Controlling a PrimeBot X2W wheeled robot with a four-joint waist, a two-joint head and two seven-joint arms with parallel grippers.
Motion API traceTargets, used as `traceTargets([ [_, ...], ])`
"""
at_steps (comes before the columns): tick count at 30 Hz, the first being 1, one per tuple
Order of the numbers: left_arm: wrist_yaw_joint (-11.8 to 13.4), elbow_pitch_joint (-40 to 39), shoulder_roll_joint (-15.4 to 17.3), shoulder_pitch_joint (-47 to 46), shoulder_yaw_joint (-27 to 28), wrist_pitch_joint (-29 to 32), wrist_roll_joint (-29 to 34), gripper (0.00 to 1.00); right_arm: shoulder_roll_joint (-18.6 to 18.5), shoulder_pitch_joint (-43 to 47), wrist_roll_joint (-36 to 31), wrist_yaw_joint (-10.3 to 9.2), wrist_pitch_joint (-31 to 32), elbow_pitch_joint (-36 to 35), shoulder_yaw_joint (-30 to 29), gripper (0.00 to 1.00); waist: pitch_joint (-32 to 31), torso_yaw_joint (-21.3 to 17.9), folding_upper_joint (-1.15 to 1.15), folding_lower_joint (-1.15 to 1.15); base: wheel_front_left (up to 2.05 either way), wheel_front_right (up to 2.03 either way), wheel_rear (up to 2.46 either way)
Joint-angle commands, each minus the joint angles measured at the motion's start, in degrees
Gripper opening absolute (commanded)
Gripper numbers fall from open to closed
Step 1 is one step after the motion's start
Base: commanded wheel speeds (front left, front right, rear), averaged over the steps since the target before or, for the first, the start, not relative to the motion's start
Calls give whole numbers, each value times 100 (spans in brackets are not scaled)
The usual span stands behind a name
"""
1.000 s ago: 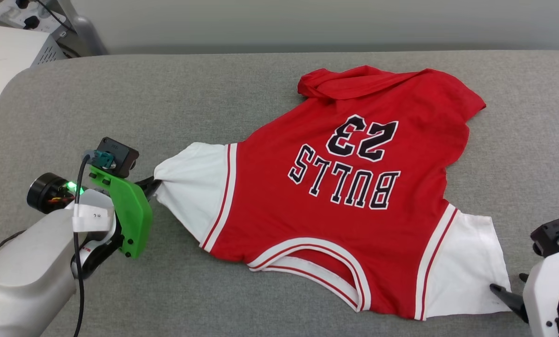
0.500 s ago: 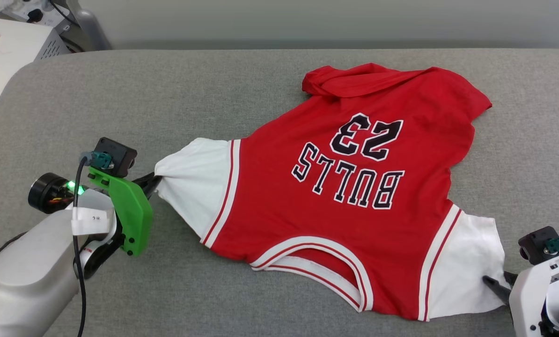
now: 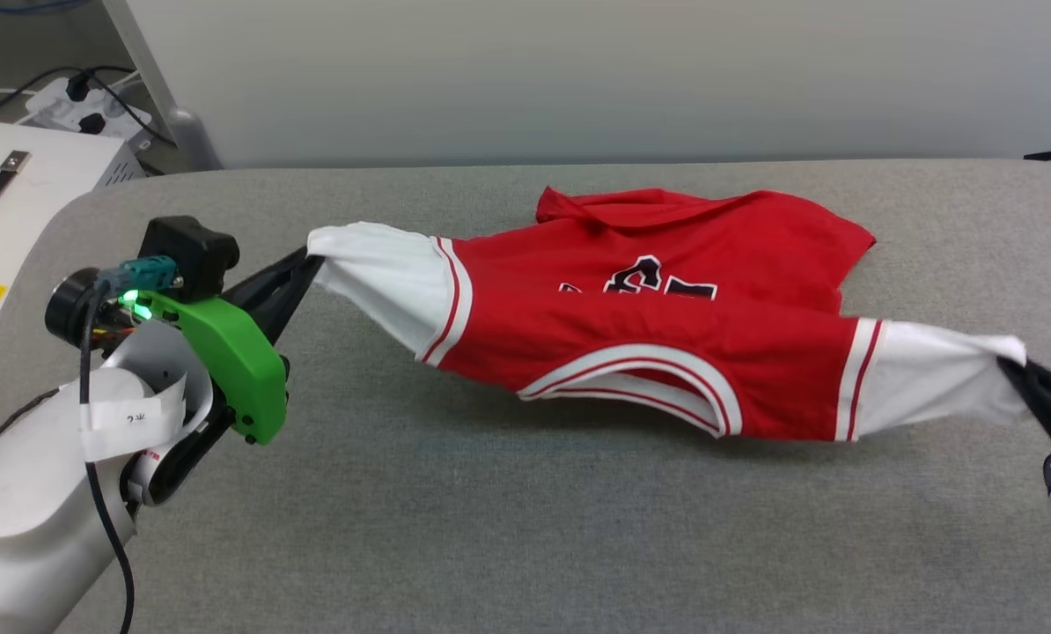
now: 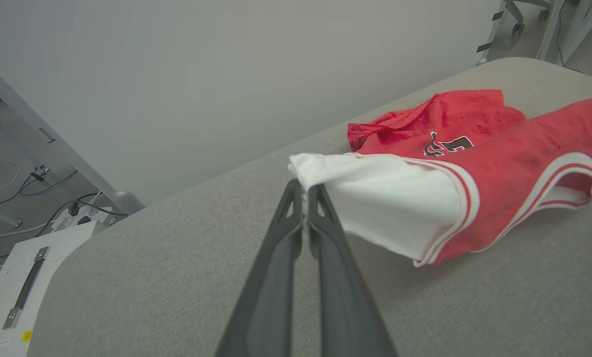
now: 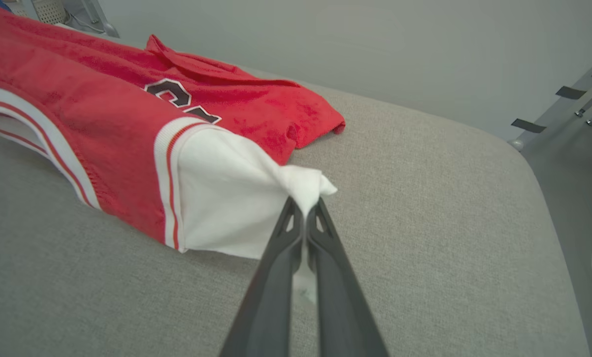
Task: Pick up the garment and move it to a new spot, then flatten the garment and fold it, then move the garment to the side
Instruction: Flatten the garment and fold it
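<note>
- The garment (image 3: 666,343) is a red shirt with white sleeves. It is stretched out wide over the gray desk (image 3: 508,528), about in the middle of it.
- The left gripper (image 3: 308,261) holds the tip of the white left sleeve (image 3: 385,273). Its 2 dark fingers (image 4: 281,258) are pressed together, with the cloth pinched at their tips.
- The right gripper (image 3: 1015,365) holds the tip of the white right sleeve (image 3: 930,387). Its 2 fingers are pressed together too, and a bit of white cloth sticks out past the tips.
- Both sleeves are up off the desk. The near part of the shirt hangs in the air between the 2 grippers, and there is a dark shadow (image 3: 508,409) under it.
- The far part of the shirt lies on the desk, close to the far edge. One far corner (image 3: 578,207) is folded over.
- The collar (image 3: 649,374) has red and white stripes. It is on the near side and droops down a little.
- Black letters (image 3: 640,277) with white edges peek out on top, half hidden by a fold.
- The left arm has a green part (image 3: 235,361) on it.
- A white box (image 3: 15,176) with a dark strap sits off the desk on the left side, near a gray wall (image 3: 578,70).
</note>
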Motion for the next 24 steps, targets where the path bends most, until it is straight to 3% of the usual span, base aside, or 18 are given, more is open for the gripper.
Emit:
traceTargets([
  [1, 102, -192, 84, -79, 78, -67, 55, 0, -15, 30, 0, -4, 1, -211, -186, 0, -172, -45, 0, 0, 0, 0, 0],
  [6, 382, -1078, 170, -359, 336, -105, 105, 0, -13, -40, -20, -4, 172, -1092, -939, 0, -320, -61, 0, 0, 0, 0, 0],
  [12, 499, -1740, 63, -939, 626, -94, 144, 0, 9, -528, -128, -4, 406, -1740, -1530, 0, -360, -40, 0, 0, 0, 0, 0],
  [18, 495, -1783, -168, -1692, 859, -60, 230, 0, 55, -1260, -198, -4, 574, -1984, -1813, 0, -278, -60, 0, 0, 0, 0, 0],
  [24, 474, -1534, -419, -2303, 991, -88, 331, 0, 158, -2035, -230, -4, 683, -1814, -1732, 0, -49, -110, 0, 0, 0, 0, 0],
])
